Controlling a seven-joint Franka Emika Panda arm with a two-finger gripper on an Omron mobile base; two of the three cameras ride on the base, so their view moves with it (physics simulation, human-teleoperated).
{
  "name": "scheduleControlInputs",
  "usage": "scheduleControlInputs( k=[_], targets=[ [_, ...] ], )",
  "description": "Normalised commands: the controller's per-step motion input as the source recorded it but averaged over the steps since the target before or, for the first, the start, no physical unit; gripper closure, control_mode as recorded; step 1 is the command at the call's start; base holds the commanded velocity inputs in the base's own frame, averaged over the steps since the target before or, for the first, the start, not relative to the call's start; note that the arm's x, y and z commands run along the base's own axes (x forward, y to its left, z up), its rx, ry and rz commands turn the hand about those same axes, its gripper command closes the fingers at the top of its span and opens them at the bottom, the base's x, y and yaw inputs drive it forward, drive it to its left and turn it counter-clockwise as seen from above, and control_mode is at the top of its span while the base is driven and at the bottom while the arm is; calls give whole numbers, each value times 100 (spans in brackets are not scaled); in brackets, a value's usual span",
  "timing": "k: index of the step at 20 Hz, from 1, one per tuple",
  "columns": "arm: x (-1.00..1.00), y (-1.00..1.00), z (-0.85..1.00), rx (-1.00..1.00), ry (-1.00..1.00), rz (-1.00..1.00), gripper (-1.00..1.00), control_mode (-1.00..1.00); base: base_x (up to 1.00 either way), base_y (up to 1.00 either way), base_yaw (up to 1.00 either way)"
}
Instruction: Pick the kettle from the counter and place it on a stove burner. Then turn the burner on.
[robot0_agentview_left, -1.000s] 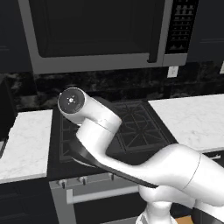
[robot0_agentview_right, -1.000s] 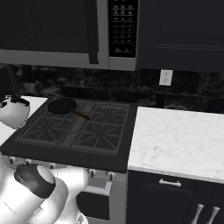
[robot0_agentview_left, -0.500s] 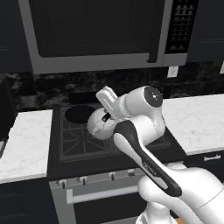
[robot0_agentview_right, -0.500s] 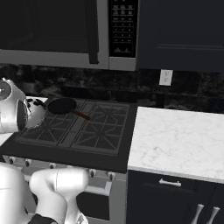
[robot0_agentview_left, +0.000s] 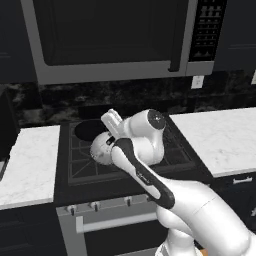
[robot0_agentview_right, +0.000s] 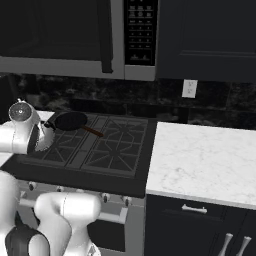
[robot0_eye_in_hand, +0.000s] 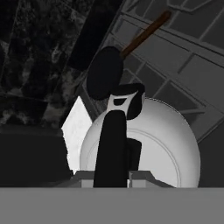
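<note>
The kettle (robot0_eye_in_hand: 166, 144), pale silver-grey with a black arched handle (robot0_eye_in_hand: 111, 144), hangs right under the hand, and my gripper (robot0_eye_in_hand: 112, 177) is shut on that handle. It is held over the left side of the black cooktop (robot0_agentview_left: 175, 150), above the grates of a left stove burner (robot0_eye_in_hand: 183, 87). From the base cameras the kettle (robot0_agentview_left: 101, 149) (robot0_agentview_right: 44, 137) shows beside the arm's white links. A corner of the narrow white counter (robot0_eye_in_hand: 78, 122) (robot0_agentview_left: 27, 160) lies just left of it. I cannot tell whether the kettle's base touches the grate.
A black frying pan (robot0_agentview_left: 90, 129) (robot0_agentview_right: 70, 120) (robot0_eye_in_hand: 105, 72) with a brown handle (robot0_eye_in_hand: 144, 33) sits on the back left burner, close behind the kettle. Knobs (robot0_agentview_left: 95, 205) line the stove front. A wider marble slab (robot0_agentview_right: 205, 160) lies right; a microwave (robot0_agentview_left: 115, 35) hangs overhead.
The arm has swung right and folded, carrying the kettle off the left counter and over the left side of the cooktop. The frying pan has stayed put.
</note>
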Motion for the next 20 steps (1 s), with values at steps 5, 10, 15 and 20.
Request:
scheduleControlInputs(
  k=[5,10,15,20],
  targets=[
    [77,35,-2,-24,50,-3,100,-100,0,0,0],
    [23,0,-21,-7,10,0,100,-100,0,0,0],
    [28,3,-52,-13,3,0,100,-100,0,0,0],
    [21,2,-52,-5,4,0,100,-100,0,0,0]
  ],
)
